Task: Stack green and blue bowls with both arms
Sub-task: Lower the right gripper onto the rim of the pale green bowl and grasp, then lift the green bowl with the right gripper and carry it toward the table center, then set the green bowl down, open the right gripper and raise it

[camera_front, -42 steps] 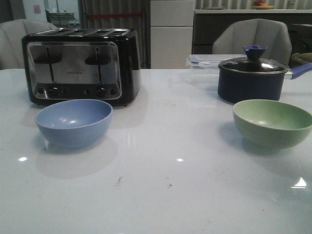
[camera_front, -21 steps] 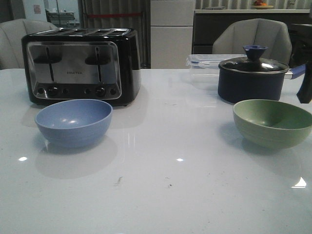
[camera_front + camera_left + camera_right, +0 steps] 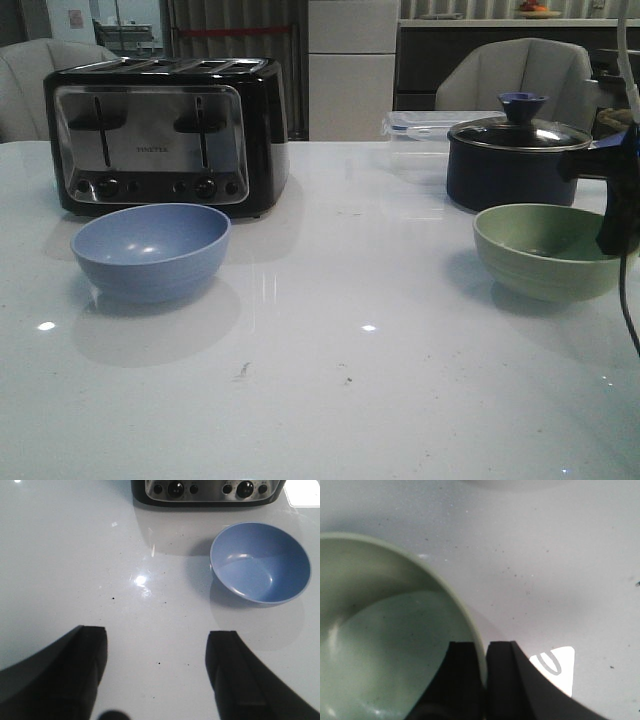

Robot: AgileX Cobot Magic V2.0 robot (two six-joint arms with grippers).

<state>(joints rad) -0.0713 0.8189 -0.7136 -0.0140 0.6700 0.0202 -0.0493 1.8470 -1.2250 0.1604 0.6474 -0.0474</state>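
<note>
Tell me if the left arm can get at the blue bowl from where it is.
Probably yes. The left gripper is open above bare table, and the blue bowl sits ahead and off to one side with nothing between. The toaster stands just behind it, leaving little room beyond.

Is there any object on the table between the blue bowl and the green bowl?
No. In the front view, only bare white table lies between the blue bowl and the green bowl; nothing stands there.

The green bowl [image 3: 380, 645] runs off the right wrist view's edge, and the right gripper [image 3: 615, 235] covers part of its rim in front. The toaster [image 3: 207, 490] shows only its knob strip in the left wrist view.
</note>
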